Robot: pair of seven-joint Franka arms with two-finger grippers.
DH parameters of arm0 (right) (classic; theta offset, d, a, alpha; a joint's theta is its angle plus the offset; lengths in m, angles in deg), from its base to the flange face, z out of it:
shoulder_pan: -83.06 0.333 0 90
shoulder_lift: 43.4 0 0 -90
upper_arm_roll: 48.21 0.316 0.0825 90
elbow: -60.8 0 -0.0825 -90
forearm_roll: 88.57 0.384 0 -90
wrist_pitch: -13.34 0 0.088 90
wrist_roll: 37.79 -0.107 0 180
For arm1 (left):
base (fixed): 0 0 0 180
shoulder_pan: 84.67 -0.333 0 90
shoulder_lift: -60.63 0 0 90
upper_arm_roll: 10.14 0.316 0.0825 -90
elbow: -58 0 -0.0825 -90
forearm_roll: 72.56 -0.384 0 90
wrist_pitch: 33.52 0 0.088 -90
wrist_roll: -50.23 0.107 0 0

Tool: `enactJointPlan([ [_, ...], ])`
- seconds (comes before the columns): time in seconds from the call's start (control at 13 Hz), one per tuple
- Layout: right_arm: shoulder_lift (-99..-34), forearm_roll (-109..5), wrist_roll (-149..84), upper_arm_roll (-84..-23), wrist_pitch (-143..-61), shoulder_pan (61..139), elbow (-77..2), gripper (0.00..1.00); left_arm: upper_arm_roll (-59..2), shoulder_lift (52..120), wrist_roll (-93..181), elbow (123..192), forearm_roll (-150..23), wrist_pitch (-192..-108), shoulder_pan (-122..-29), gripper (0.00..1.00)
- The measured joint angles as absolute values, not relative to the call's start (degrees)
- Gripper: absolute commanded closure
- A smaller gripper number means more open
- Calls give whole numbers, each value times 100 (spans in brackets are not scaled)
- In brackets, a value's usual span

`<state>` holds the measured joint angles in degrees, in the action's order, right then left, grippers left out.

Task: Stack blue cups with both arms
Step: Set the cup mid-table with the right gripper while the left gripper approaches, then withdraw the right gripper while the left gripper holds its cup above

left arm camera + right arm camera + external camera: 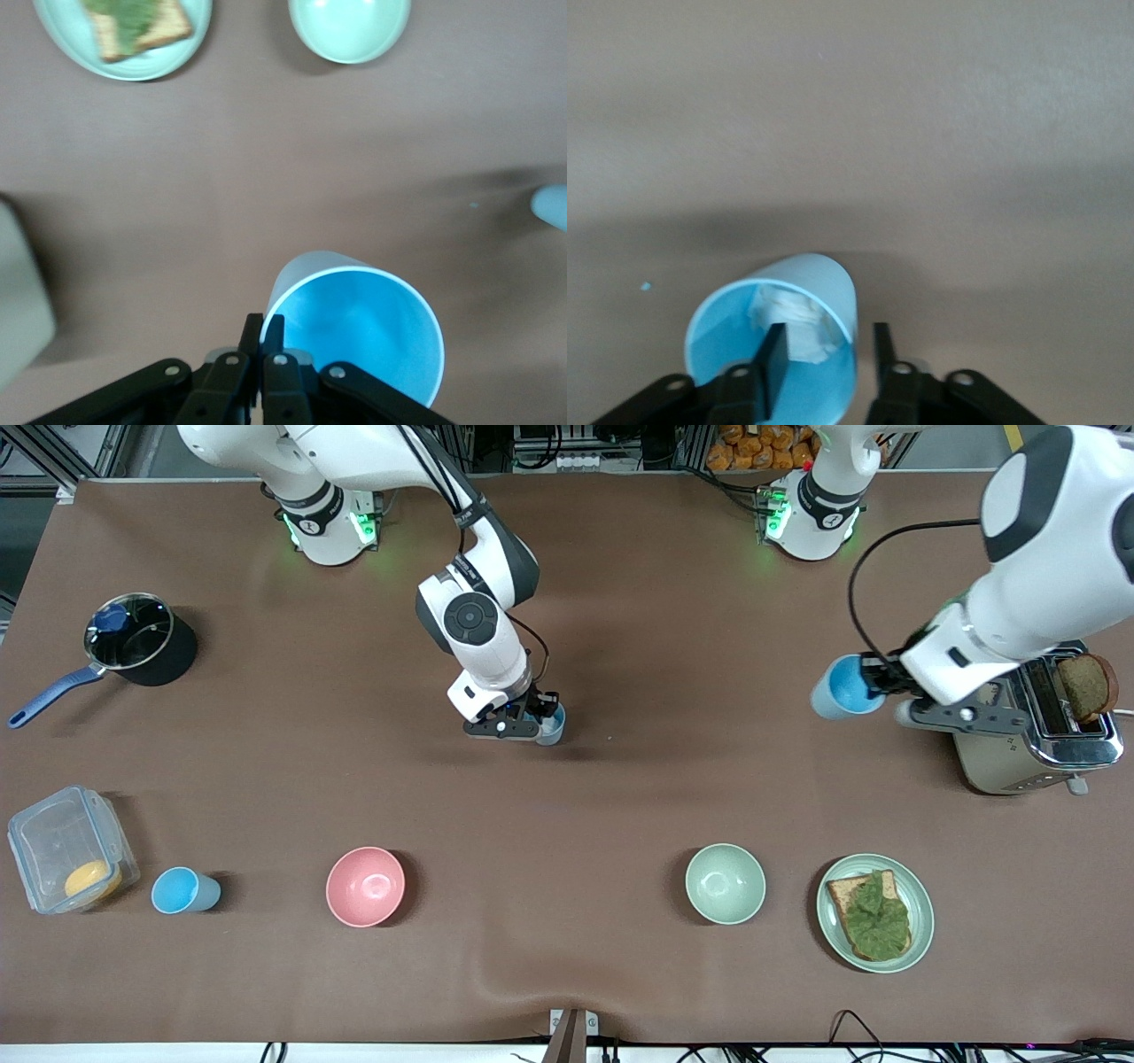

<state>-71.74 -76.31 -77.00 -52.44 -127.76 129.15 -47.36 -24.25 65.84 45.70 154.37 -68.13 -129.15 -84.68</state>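
My left gripper (875,682) is shut on the rim of a blue cup (843,686) and holds it tilted above the table beside the toaster. In the left wrist view its fingers (254,332) pinch the cup's wall (354,332). My right gripper (534,722) is low over the table's middle and open. One finger (772,354) is inside a second blue cup (788,310) and the other is outside its wall. That cup (552,724) stands on the table with white crumpled paper in it. A third blue cup (182,891) stands toward the right arm's end, nearer the front camera.
A pink bowl (365,886), a pale green bowl (725,883) and a plate with toast and lettuce (917,886) stand nearer the front camera. A toaster (1019,766) holds a bread slice. A dark pan (168,664) and a clear plastic box (53,841) are at the right arm's end.
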Motion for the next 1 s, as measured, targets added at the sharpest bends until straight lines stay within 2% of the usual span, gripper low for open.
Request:
enactJointPlan([
  [0.15, -7172, -7631, -7776, -5301, -12412, 12899, -4469, 4, -2436, 6735, 4533, 15313, -6781, -12965, -8027, 100],
  [0.31, -7128, -7631, -7780, -5378, -11482, 12740, -3980, 0, -2452, 6999, 4354, 15130, -6781, -13217, -7593, 100],
  [0.54, -6883, -7642, -7293, -5435, -10145, 12080, -3232, 0, -2451, 7323, 3715, 15032, -6781, -13702, -7040, 100],
  [1.0, -6593, -7638, -5288, -5476, -8336, 10104, -2183, 0, -2454, 8154, 1652, 15024, -6782, -15016, -5812, 100],
])
